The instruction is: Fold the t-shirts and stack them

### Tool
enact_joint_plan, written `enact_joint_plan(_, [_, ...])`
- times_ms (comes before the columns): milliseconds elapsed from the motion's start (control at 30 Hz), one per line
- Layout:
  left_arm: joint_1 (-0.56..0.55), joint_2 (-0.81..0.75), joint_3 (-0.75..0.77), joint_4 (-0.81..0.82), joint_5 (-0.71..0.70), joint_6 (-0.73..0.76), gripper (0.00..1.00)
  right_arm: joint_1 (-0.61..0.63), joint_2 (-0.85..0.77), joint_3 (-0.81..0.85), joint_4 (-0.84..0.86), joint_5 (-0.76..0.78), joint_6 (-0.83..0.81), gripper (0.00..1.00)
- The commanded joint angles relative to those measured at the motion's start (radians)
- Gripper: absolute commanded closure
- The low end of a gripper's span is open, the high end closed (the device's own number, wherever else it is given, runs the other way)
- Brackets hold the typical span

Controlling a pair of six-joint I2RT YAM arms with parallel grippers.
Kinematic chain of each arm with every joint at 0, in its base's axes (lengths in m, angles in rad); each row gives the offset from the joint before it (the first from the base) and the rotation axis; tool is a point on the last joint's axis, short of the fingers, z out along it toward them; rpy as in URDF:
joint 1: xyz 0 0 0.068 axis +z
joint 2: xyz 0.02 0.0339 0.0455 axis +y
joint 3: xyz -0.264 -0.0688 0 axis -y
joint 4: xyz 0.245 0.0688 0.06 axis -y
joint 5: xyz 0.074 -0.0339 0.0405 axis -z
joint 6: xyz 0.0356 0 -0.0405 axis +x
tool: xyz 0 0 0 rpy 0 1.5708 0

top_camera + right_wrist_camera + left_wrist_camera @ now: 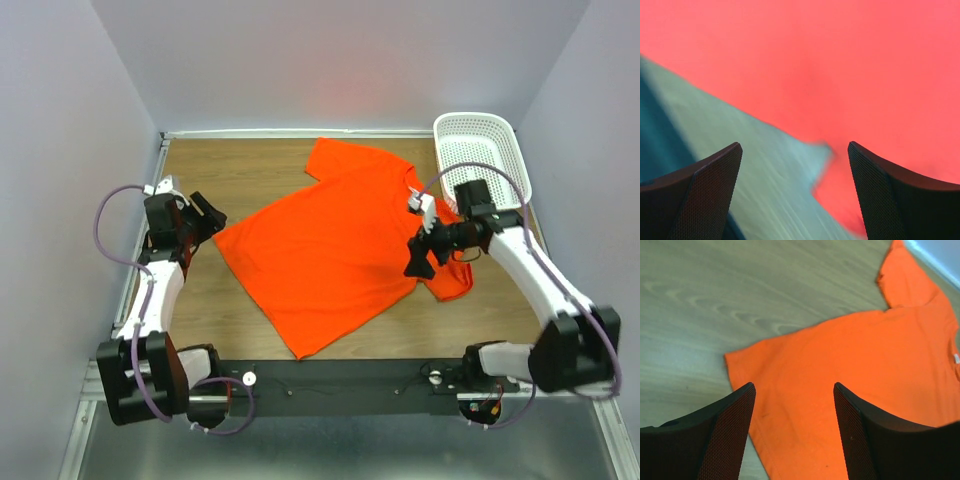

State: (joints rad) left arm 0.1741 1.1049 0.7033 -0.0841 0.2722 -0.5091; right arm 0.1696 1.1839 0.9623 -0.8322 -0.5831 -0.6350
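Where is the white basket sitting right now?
In the top view, the white basket sits in the far right corner of the table, just right of the orange t-shirt and beyond the right pincer.

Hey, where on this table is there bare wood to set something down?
Bare wood lies in the far-left corner of the table, between the left gripper and the t-shirt, and in the near-left strip between the shirt's hem and the black rail. The right side is crowded: the basket in the far corner, the right gripper over a sleeve.
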Motion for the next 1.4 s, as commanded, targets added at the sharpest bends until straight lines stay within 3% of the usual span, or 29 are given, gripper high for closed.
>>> enact_joint_plan(0, [-0.004,0.091,-0.002,-0.074,-0.096,-0.063,0.28,0.014,0.233,0.096,0.021,-0.492,0.017,0.07])
enact_joint_plan(67, [-0.01,0.141,0.015,-0.083,-0.122,-0.066,0.29,0.034,0.339,0.153,0.033,-0.555,0.032,0.07])
enact_joint_plan(100, [-0.015,0.157,0.018,-0.08,-0.14,-0.065,0.3,0.044,0.356,0.165,0.039,-0.557,0.038,0.0])
enact_joint_plan(200, [-0.015,0.222,0.059,-0.114,-0.234,-0.055,0.3,0.07,0.332,0.129,0.144,-0.431,0.16,0.0])
enact_joint_plan(233, [-0.013,0.237,0.076,-0.13,-0.249,-0.055,0.3,0.076,0.298,0.087,0.265,-0.322,0.205,0.0])
enact_joint_plan(367, [-0.015,0.328,0.099,-0.124,-0.255,-0.069,0.3,0.085,0.185,0.016,0.357,-0.147,0.276,0.0])
enact_joint_plan(967, [-0.016,0.599,0.234,-0.169,-0.277,-0.01,0.58,0.085,0.152,0.0,0.366,-0.164,0.301,0.0])
enact_joint_plan(1367, [-0.036,0.674,0.251,-0.201,-0.265,0.035,0.63,0.085,0.146,0.004,0.366,-0.158,0.299,0.0])
